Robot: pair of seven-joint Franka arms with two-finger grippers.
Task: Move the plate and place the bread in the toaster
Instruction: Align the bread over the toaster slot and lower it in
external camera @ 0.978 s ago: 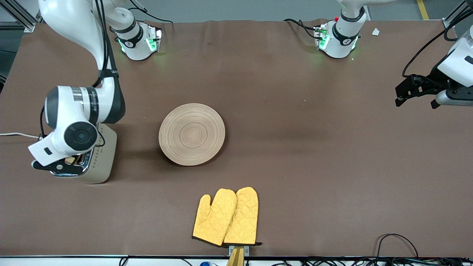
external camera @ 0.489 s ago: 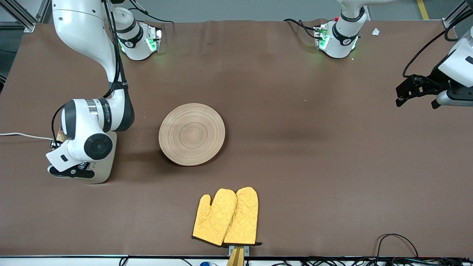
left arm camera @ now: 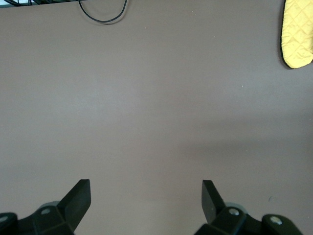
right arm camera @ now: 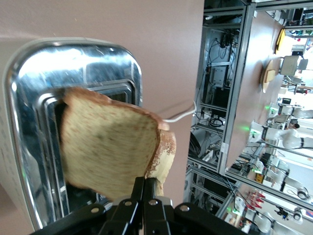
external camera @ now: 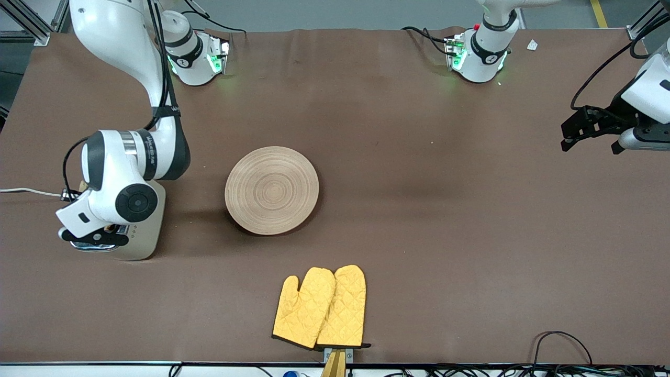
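The cream toaster (external camera: 145, 235) stands at the right arm's end of the table, mostly under the right arm. Its chrome top (right arm camera: 88, 58) fills the left part of the right wrist view. My right gripper (right arm camera: 146, 182) is shut on the crust of the bread (right arm camera: 112, 147) and holds the slice tilted just over the slots. In the front view only a sliver of bread (external camera: 82, 185) shows beside the wrist. The pale wooden plate (external camera: 271, 190) lies bare mid-table, beside the toaster. My left gripper (external camera: 589, 145) waits open and empty above the left arm's end of the table, with bare cloth between its fingers (left arm camera: 78, 196).
Two yellow oven mitts (external camera: 320, 308) lie near the front edge, nearer the camera than the plate; one tip shows in the left wrist view (left arm camera: 297, 34). The toaster's white cord (external camera: 26, 190) runs off the table's end. A black cable loop (external camera: 561, 340) lies at the front edge.
The right wrist shifted over the toaster, toward the plate and then partly back. The bread moved along the toaster top, away from the camera. The left arm and the plate have not moved.
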